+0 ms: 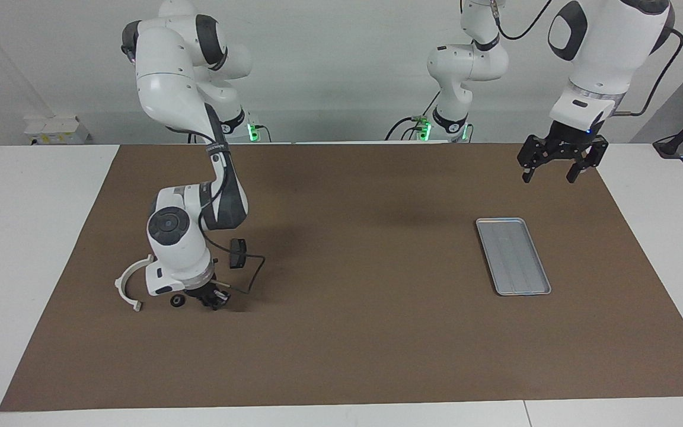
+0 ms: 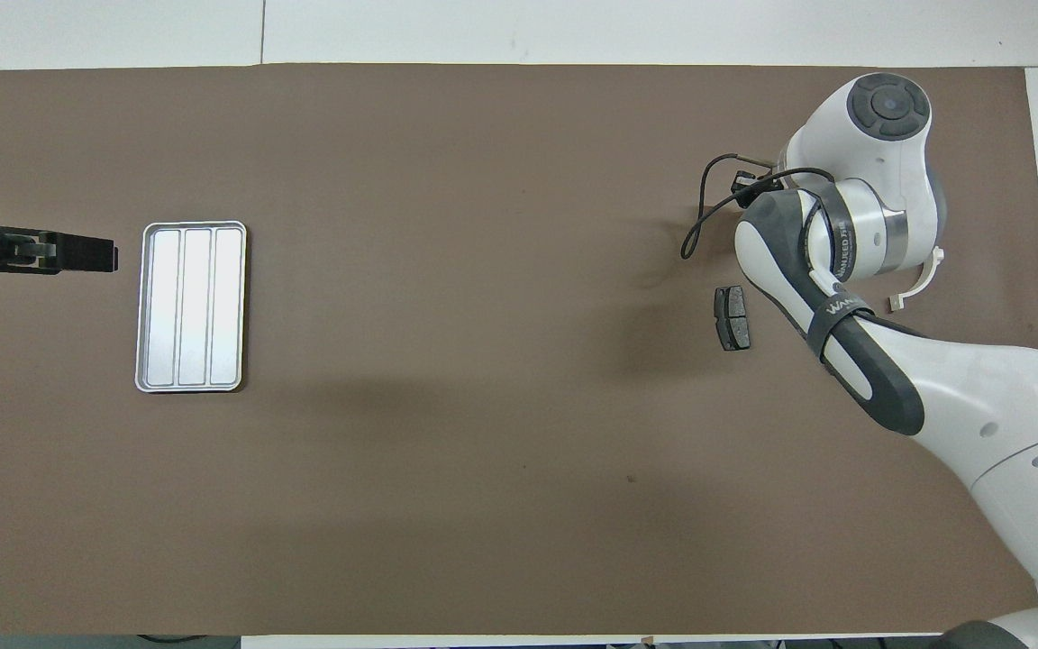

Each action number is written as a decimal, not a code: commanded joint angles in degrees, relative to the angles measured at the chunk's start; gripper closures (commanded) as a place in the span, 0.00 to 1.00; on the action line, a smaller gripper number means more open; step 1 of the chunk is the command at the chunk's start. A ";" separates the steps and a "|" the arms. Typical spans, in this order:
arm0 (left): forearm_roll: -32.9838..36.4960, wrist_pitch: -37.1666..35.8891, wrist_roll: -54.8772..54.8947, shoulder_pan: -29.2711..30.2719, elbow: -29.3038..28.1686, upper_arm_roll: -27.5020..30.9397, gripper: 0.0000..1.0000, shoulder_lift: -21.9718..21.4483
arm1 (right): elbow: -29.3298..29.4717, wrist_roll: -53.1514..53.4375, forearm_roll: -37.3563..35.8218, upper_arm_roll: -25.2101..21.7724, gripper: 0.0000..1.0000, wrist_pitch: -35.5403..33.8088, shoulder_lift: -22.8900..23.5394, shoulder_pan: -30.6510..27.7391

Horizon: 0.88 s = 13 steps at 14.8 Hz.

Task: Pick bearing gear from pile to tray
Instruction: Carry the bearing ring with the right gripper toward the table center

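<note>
Right gripper (image 1: 214,298) hovering low over pile, small black round piece (image 1: 177,301) lying just beside it; jaw state unclear. Left gripper (image 1: 561,169) waiting open near tray (image 1: 513,256).

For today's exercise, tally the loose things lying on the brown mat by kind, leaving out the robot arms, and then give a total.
Silver tray: 1
White plastic arc: 1
Dark grey brake pad: 1
Small black round piece: 1
Total: 4 in plain sight. The right gripper is down at the pile and may hide more parts; the left gripper waits, open, in the air near the tray.
</note>
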 commanded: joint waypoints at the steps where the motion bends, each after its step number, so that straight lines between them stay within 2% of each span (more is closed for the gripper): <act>1: 0.90 1.74 -0.52 -0.25 -2.31 0.22 0.00 -1.60 | 4.61 -0.97 -0.60 2.50 1.00 -12.37 -3.58 0.06; 4: 0.90 2.09 -0.52 -0.34 -2.40 0.22 0.00 -1.60 | 7.85 2.69 2.12 7.06 1.00 -22.93 -9.20 2.07; 7: 0.90 2.44 -0.60 -0.34 -2.40 0.22 0.00 -1.51 | 11.20 19.27 3.89 8.13 1.00 -28.84 -10.62 8.82; 10: 0.90 2.45 -0.43 -0.16 -2.48 0.22 0.00 -1.51 | 10.69 42.02 5.81 9.01 1.00 -22.11 -10.62 17.09; 13: 0.90 2.88 -0.17 0.19 -2.48 0.22 0.00 -1.51 | 5.17 53.93 6.35 9.01 1.00 -13.77 -9.48 22.29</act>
